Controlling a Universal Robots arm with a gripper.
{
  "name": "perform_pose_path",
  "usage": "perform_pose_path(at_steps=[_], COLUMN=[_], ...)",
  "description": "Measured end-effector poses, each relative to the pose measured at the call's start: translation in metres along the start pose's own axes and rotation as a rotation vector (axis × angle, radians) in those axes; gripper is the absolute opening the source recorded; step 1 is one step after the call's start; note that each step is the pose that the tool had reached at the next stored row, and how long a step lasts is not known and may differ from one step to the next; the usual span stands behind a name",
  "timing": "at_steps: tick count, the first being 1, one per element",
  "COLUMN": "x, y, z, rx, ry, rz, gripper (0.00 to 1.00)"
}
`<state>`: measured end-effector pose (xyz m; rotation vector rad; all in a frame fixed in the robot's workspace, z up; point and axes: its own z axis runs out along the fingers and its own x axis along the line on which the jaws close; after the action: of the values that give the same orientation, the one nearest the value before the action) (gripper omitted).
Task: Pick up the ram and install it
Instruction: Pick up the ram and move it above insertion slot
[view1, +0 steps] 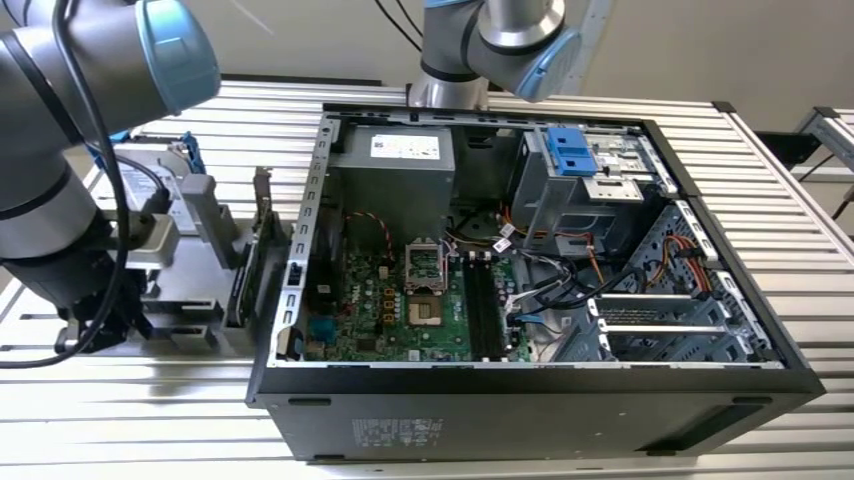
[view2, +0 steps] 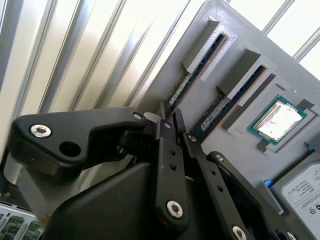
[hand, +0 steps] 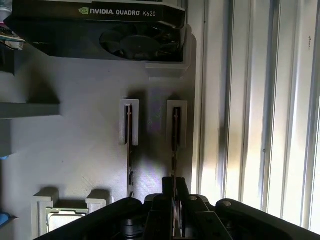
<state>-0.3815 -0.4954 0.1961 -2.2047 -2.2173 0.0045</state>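
Two thin, dark circuit-board sticks stand on edge in hooded slots of the flat grey plastic parts holder (hand: 75, 150). The ram stick (hand: 175, 130) being worked is the one in the slot nearest the holder's outer edge, beside the ribbed metal table (hand: 250, 125). The black gripper (hand: 173, 187) has its fingers pressed close on that stick's two faces, pinching it.

The grip looks to sit well away from the holder's hooded end, so I judge an off-centre pull could pivot the stick and jam it in the slot. A slanted lift might also drag a finger against the second stick (hand: 129, 140) just beside it.

Seen edge-on, the ram stick (view2: 197, 70) looks narrow, straight and dark, with a coppery lower edge.
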Motion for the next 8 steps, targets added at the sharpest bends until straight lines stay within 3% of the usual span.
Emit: perform_pose_path(at_steps=[8], x=[0.0000], y=[-0.0001], z=[-0.0032], rx=[0.0000], ry=[-0.0001], rz=[0.000], gripper=[0.00])
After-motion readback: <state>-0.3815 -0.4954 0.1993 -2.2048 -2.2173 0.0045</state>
